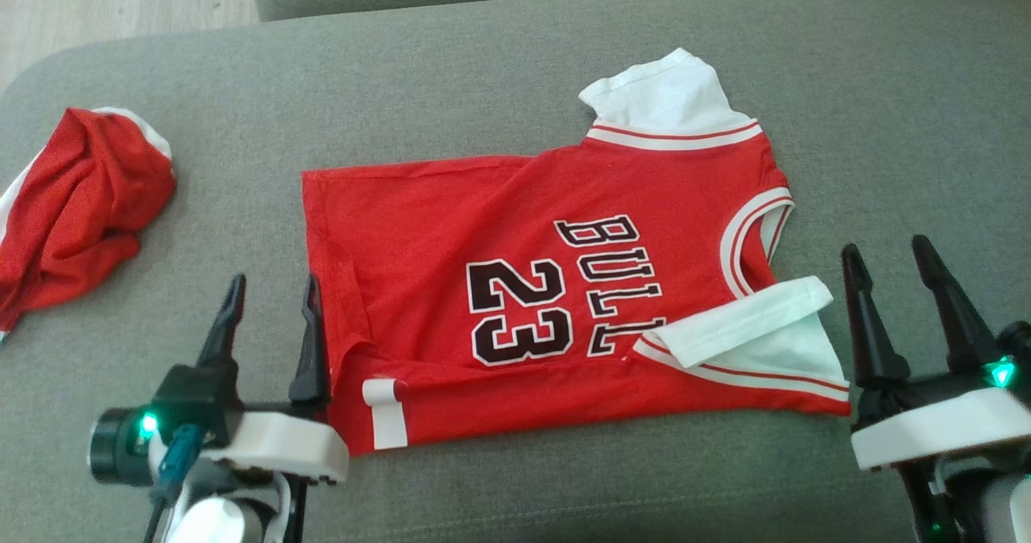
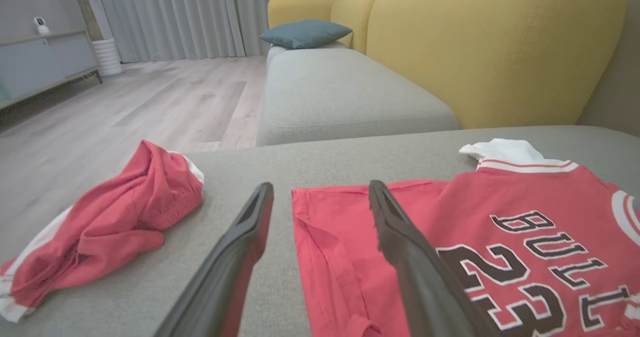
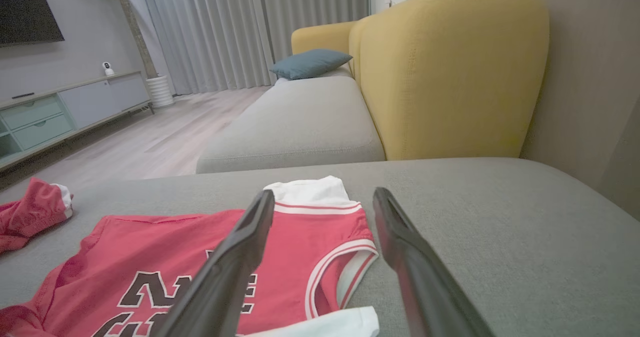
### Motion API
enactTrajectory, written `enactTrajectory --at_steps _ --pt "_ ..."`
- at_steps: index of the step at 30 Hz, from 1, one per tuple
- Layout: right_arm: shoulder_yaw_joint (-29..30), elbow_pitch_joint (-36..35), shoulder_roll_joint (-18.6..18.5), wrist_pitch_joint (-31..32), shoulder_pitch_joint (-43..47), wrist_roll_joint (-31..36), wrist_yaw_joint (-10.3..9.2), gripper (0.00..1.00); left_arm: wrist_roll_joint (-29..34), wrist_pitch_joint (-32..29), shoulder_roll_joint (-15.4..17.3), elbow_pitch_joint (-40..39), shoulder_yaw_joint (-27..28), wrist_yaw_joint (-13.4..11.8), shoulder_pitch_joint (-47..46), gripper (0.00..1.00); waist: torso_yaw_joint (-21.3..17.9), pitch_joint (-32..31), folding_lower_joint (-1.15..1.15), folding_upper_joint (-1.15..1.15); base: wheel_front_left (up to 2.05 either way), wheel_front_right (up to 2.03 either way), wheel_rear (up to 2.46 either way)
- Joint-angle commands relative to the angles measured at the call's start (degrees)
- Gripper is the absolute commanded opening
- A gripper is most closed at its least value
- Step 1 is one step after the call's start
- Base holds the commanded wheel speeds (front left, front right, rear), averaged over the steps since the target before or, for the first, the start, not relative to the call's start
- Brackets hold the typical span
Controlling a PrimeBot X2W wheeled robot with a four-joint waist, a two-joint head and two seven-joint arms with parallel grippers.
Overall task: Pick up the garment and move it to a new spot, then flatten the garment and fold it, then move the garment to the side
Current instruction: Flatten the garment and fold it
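So the work surface here is a big grey upholstered sofa seat (image 1: 515, 68), fabric a bit wrinkled, rounded at the far-left corner. Behind it there's a second grey seat section with a teal pillow (image 3: 310, 62) on it and a mustard-yellow backrest (image 3: 450, 67). The room has a pale wood floor (image 2: 125, 107), long grey curtains (image 3: 225, 32), a low sideboard (image 3: 75, 107) with a little white camera (image 3: 107, 68) on top, and a dark TV (image 3: 27, 9) on the wall. A white ribbed pot (image 3: 160, 91) by the curtains has a thin plant trunk coming out of it.

The red jersey (image 1: 419, 229) lies spread out around the middle of the seat, "23" facing up, hem toward the left edge and collar toward the right. One white sleeve pokes toward the back edge, the other is folded onto the body near the front edge. A second red garment (image 1: 80, 205) sits crumpled at the left edge, well apart.

The left end effector (image 1: 274, 279) is wide open with nothing in it, hanging at the jersey's front-left corner, one finger over the cloth and one over bare seat. The right end effector (image 1: 884, 244) is also wide open and empty, just beside the folded sleeve.
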State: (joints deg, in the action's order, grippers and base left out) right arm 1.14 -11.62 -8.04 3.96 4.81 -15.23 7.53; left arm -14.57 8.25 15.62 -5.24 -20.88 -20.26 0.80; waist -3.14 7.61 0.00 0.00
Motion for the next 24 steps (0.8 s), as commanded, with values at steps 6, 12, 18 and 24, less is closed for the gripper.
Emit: enactTrajectory --at_steps 6,12,18,24 --pt "-2.3 -4.6 -0.2 0.6 -2.3 1.0 -0.04 1.00 1.7 -0.2 1.4 -2.7 3.1 -1.7 -3.1 1.00 -0.3 0.2 0.00 0.00 0.00 0.00 0.00" --pt "-2.1 -4.5 0.0 0.8 -2.5 0.8 -0.04 1.00 2.0 -0.7 1.7 -2.5 3.3 -2.6 -2.8 1.00 -0.2 0.8 0.00 0.00 0.00 0.00 0.00" --pt "-1.8 -4.3 0.3 0.8 -2.7 0.4 -0.04 1.00 0.8 -0.6 1.1 -0.3 3.1 -0.8 -7.1 1.00 0.0 2.4 0.00 0.00 0.00 0.00 0.00" --pt "-2.8 -3.9 0.5 0.9 -4.1 -0.3 -0.04 1.00 -3.3 -5.0 0.6 12.0 2.5 5.8 -20.2 1.00 -0.9 5.9 0.00 0.00 0.00 0.00 0.00"
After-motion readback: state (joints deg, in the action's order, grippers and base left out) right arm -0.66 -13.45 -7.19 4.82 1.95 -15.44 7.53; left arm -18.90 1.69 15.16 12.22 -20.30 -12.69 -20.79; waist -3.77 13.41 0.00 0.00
